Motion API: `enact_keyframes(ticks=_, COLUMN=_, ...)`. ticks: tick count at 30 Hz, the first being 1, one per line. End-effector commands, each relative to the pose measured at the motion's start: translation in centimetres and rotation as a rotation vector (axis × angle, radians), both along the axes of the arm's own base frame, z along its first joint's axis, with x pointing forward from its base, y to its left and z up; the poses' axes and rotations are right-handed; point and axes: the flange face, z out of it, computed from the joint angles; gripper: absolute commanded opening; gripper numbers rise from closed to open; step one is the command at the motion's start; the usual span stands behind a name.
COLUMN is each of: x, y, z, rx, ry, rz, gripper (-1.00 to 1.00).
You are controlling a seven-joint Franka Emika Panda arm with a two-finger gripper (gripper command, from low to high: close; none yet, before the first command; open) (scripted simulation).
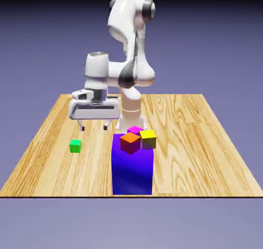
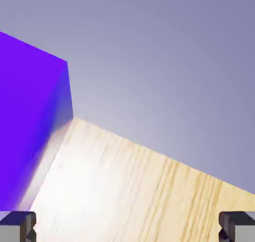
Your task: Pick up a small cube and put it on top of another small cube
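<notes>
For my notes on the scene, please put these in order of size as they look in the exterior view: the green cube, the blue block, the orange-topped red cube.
1. Blue block
2. Orange-topped red cube
3. Green cube

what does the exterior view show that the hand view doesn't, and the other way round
Only the exterior view shows the white robot arm, the small bright-green cube on the table, and the orange-topped red cube, yellow cube and magenta cube at the large blue block.

Only the hand view shows the gripper's fingertips up close, wide apart at the bottom edge; it adds no other object.

Both show the large blue block, the light wooden table, the gripper's open fingertips and the blue-violet backdrop.
</notes>
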Motion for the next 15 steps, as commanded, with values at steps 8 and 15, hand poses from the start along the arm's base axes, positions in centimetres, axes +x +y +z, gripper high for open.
enact_keyframes(ticks=8, x=-1.5, y=-7.2, z=-5.3, rx=0.124, ry=0.2, rz=0.183, gripper=0.0)
enact_keyframes(ticks=15, x=-4.2, y=-12.8, z=-9.9, rx=0.311, ry=0.286, rz=0.355, gripper=0.0)
